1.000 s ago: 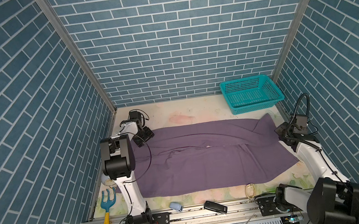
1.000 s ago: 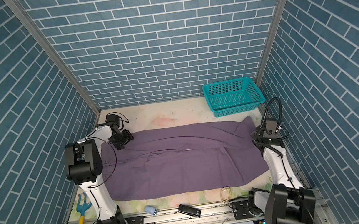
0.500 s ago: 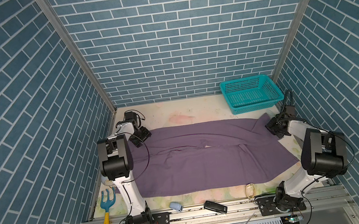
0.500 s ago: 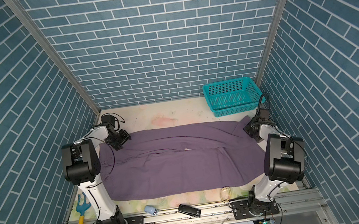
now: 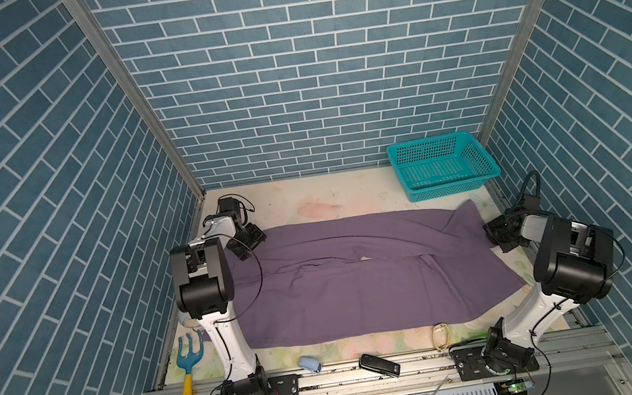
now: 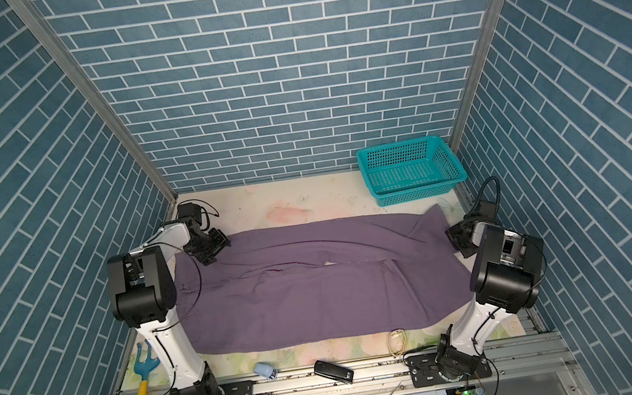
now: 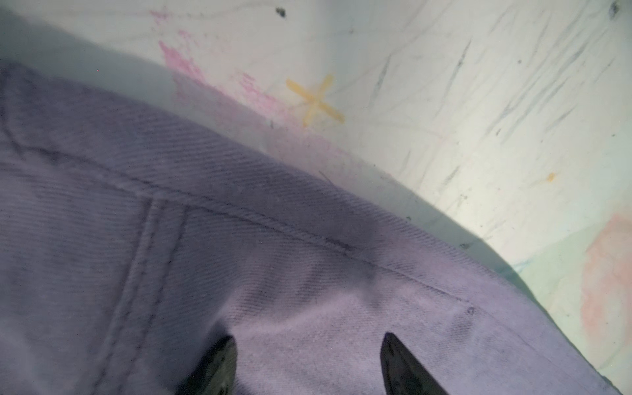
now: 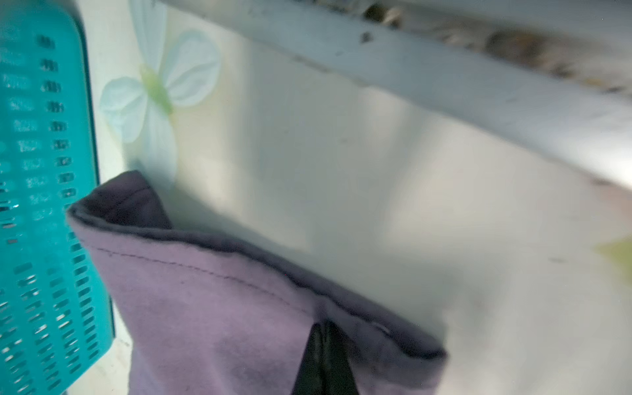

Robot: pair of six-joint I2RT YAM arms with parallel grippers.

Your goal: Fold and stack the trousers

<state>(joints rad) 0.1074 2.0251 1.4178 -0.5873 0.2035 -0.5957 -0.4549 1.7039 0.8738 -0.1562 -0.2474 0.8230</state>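
Muted purple, thin soft cloth: the trousers (image 5: 360, 284) lie spread flat across the mid of the table (image 5: 327, 197) in both top views. The long side runs left to right, w/ a wavy crease along the middle and a small pale patch showing at it. The far right corner stands up off the table, just beside the teal basket (image 5: 451, 190).

We see the right gripper (image 8: 325, 337) at that right edge, jaws pressed together but empty by the stitched hem, the cloth not held, w/ shadow under it. The right arm (image 5: 567, 264) rises from the front rail (image 5: 426, 363), elbow held high by the right wall.

The left gripper (image 7: 307, 337) sits at the far left corner, jaws apart, nothing pinched. Its tips are at the cloth near a stitched band & a cross seam; we can't tell if they touch. The left arm (image 5: 204, 281) rises from the front rail, forearm reaching back.
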